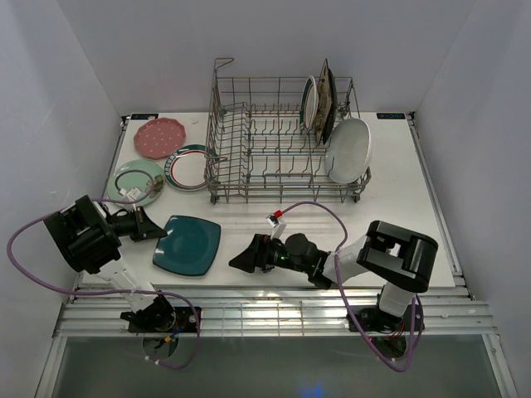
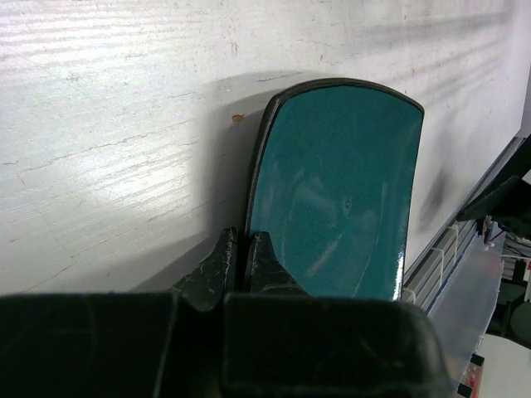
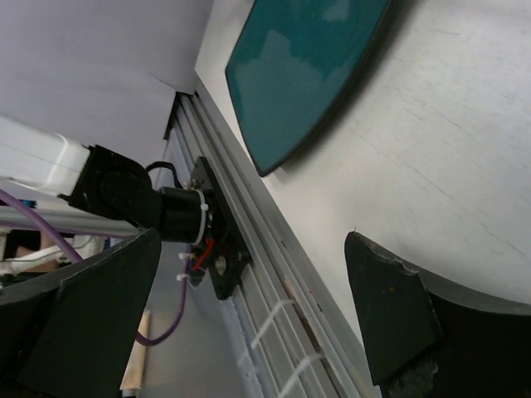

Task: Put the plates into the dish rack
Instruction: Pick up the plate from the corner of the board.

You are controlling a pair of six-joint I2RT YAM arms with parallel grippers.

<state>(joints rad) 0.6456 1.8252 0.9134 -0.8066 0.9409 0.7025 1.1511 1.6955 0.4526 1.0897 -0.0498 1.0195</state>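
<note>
We log | left gripper (image 2: 241,247) pinched on teal square plate (image 2: 336,191) rim | right gripper (image 3: 253,240) wide, empty, near that plate

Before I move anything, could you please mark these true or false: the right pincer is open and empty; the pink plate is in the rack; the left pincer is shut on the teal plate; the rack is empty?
1. The right pincer is open and empty. True.
2. The pink plate is in the rack. False: it lies on the table, left of the rack.
3. The left pincer is shut on the teal plate. True: its fingers straddle the rim.
4. The rack is empty. False: standing plates fill its right end.
</note>
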